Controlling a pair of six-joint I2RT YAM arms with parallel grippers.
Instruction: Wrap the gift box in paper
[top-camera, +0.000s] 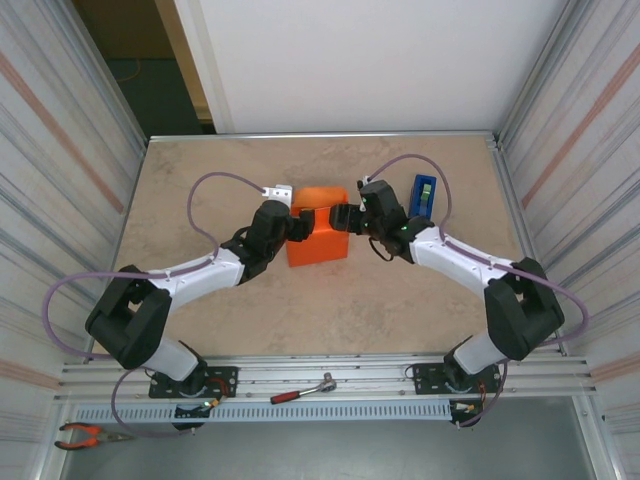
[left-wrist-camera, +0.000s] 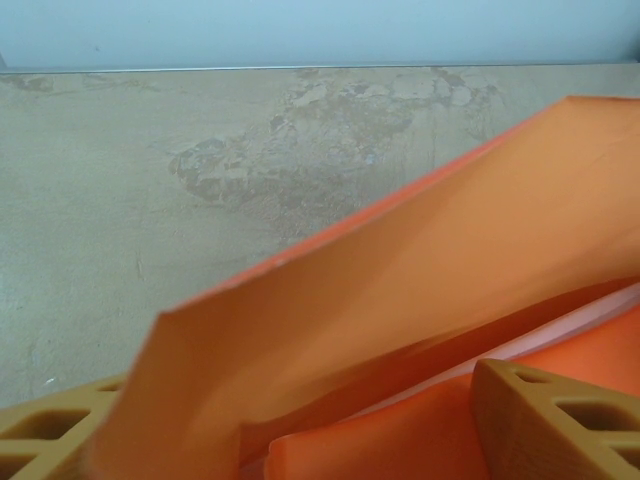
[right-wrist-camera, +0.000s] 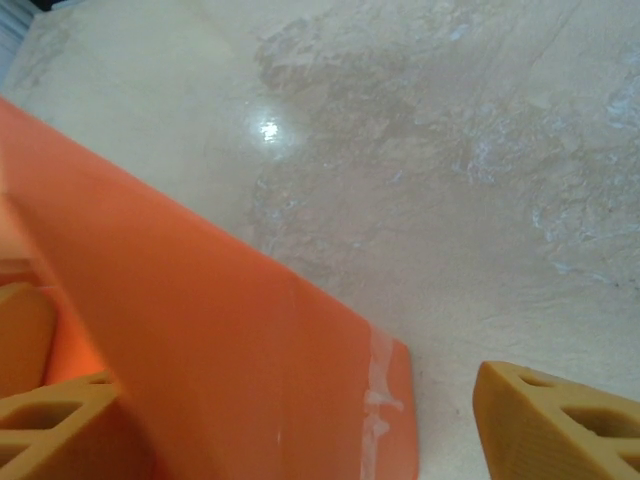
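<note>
Standing spread at each side of the paper (top-camera: 318, 243), my left gripper (top-camera: 297, 226) and right gripper (top-camera: 341, 217) pinch nothing, so I fear the raised flap (left-wrist-camera: 420, 260) springs open.

1. Pointing to a robotics lab or workshop test cell.
2. Standing boxed in by ribbed metal side walls (top-camera: 60, 150) and a white back panel (top-camera: 380, 60) around a beige tabletop (top-camera: 200, 320).
3. Showing robot arm bases (top-camera: 190, 383) bolted onto an aluminium rail (top-camera: 330, 372) at the near edge, with purple cables (top-camera: 222, 175) looping loose.
4. Having hand tools lying by that rail: a ratchet wrench (top-camera: 303, 390) and red-handled pliers (top-camera: 85, 435).
</note>
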